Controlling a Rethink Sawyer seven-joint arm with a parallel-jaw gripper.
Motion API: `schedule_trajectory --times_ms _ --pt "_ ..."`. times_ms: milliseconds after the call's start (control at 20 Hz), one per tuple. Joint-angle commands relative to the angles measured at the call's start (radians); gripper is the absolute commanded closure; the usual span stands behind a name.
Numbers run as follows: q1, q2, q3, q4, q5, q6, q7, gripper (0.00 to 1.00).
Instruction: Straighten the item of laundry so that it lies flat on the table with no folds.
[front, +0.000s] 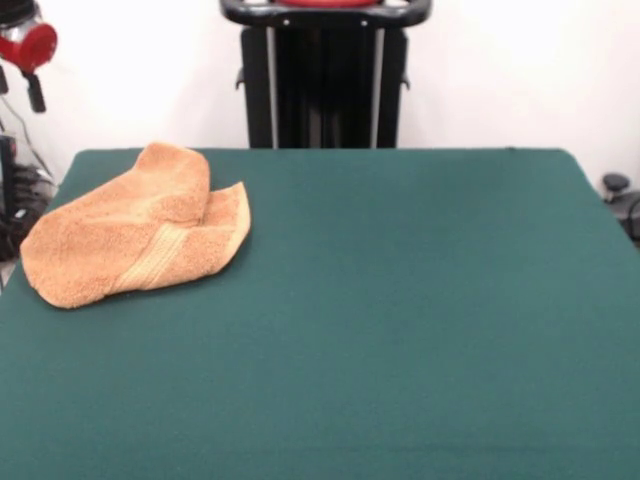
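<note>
Looking for the end effector first: it shows in part at the upper left edge of the front view, and it has hold of nothing. The black pedestal (325, 75) stands at the far side of the desk, centre top, against a pale wall.

Towel (135, 228): small, orange-tan terry cloth, lying on the desk (420, 320) near its far left corner as seen from the front. Not flat. One flap is folded over on top, its rounded edge reaching toward the far edge of the desk. A woven band runs diagonally across the lower layer. Right-hand edge curves, showing the hem.

Desk surface: dark green felt-like cloth, filling most of the view. The red and black end effector shows at the upper left edge, off the desk.
</note>
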Motion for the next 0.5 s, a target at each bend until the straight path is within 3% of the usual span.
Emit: schedule_trajectory --times_ms 50,500 --pt "0.076 0.038 0.102 0.136 -0.039 -0.082 0.063 0.00" --pt "0.152 0.059 0.053 0.159 -0.009 -0.153 0.172 0.00"
